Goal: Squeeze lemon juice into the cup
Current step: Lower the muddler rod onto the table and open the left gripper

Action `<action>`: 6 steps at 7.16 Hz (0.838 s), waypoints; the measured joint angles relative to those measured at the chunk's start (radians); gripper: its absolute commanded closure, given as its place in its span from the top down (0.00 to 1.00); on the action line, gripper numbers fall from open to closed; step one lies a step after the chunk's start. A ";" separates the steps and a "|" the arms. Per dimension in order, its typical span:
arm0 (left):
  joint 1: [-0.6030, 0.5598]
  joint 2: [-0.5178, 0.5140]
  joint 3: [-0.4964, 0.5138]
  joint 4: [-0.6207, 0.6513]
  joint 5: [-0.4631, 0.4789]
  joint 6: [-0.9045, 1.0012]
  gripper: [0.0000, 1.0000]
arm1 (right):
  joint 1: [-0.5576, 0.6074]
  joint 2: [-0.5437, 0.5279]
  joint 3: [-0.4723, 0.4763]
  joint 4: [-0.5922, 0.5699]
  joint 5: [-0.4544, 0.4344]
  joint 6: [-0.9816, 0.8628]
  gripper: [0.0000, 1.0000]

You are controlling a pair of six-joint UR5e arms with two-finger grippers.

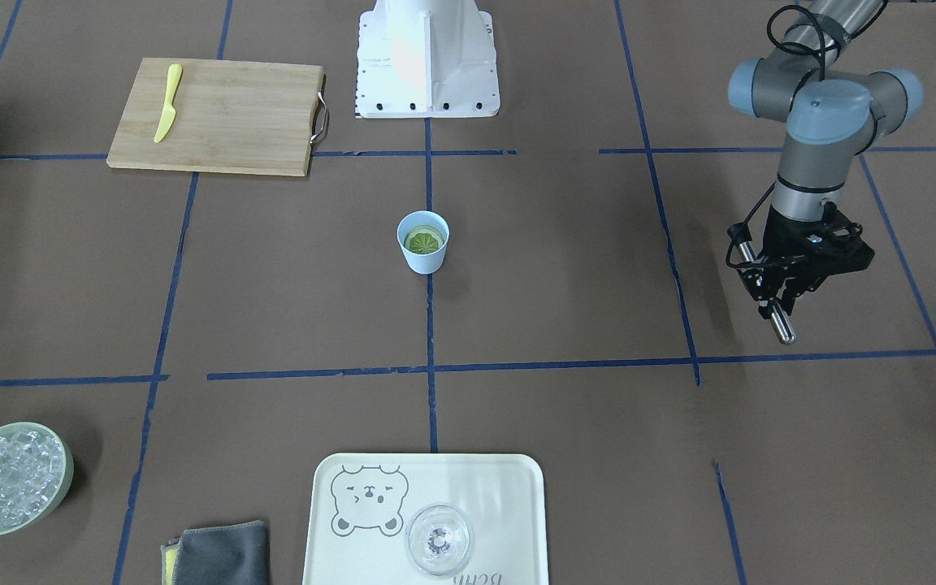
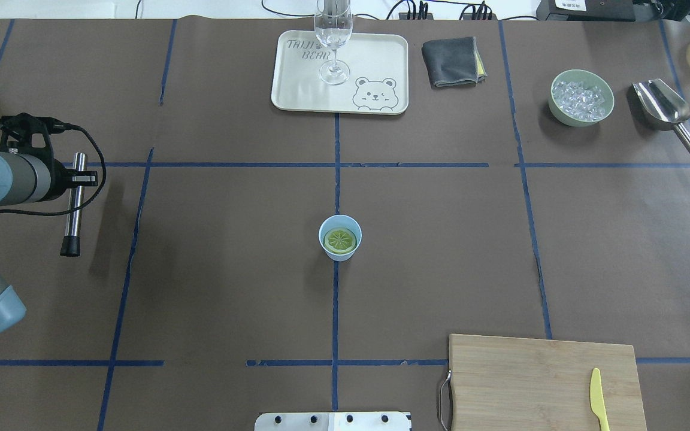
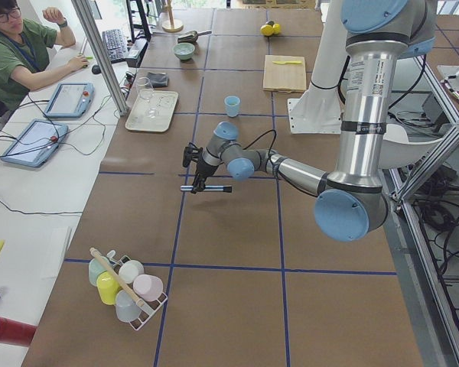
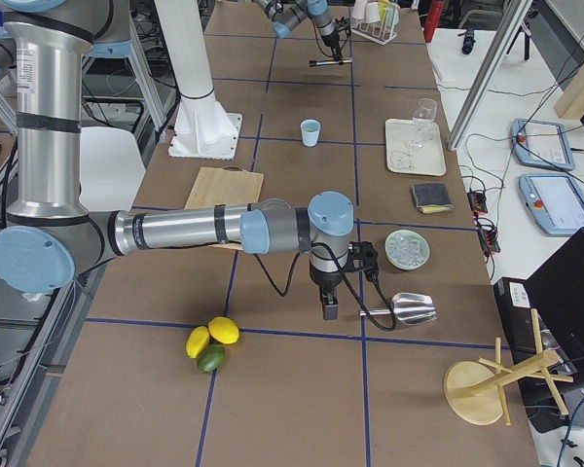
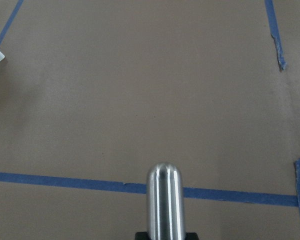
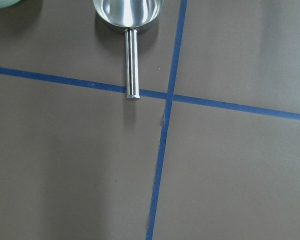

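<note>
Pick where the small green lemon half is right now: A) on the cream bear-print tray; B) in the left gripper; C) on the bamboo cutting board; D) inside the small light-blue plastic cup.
D: the small green lemon half lies with its pale cut face up inside the small light-blue plastic cup, while the left gripper holds only a shiny steel rod.

Cream tray (image 2: 297,90) with a bear drawing, lettering apparently "TAIJI BEAR", first word unclear
</note>
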 measured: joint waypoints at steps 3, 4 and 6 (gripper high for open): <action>0.015 0.006 0.003 -0.001 0.002 0.101 0.40 | 0.000 0.000 0.000 0.000 0.000 0.001 1.00; 0.016 0.008 0.005 -0.002 0.001 0.105 0.47 | 0.000 0.001 0.000 0.000 0.000 0.001 1.00; 0.017 0.010 0.009 -0.004 -0.003 0.104 1.00 | 0.000 0.002 0.001 0.000 0.000 0.001 1.00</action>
